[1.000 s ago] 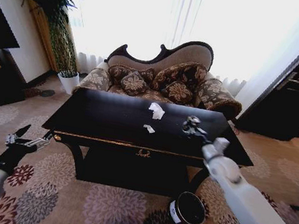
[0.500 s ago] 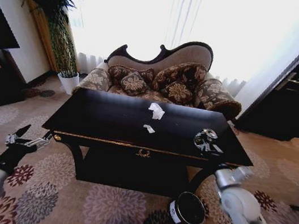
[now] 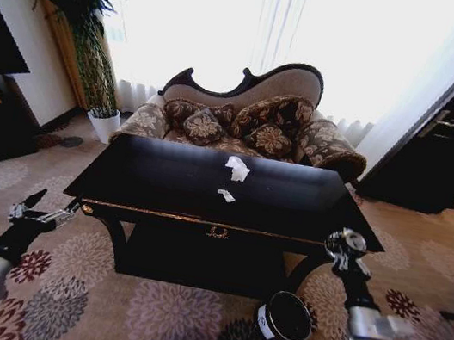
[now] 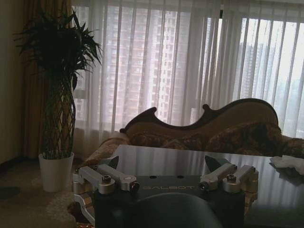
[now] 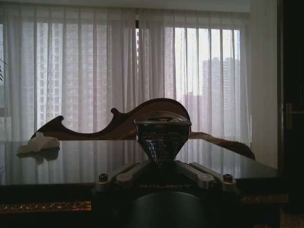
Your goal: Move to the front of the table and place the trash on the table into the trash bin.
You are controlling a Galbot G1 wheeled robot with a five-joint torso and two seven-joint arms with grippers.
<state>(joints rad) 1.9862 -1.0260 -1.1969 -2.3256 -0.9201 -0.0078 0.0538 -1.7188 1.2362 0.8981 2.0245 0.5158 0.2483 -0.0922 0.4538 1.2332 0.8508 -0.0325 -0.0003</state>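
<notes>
Since a second ago, the right gripper point(image 3: 346, 242) has drawn back from over the worktop point(image 3: 173, 180) to its front right corner, fingers clamped on a crushed can point(image 5: 162, 132). Below that corner stands the trash bin point(image 3: 284, 317). Next, by judgement: lower the can over the bin and release. Two paper wads point(image 3: 237, 168) remain mid-worktop. Beyond the worktop's left corner, the left gripper point(image 3: 44, 211) waits, fingers spread
</notes>
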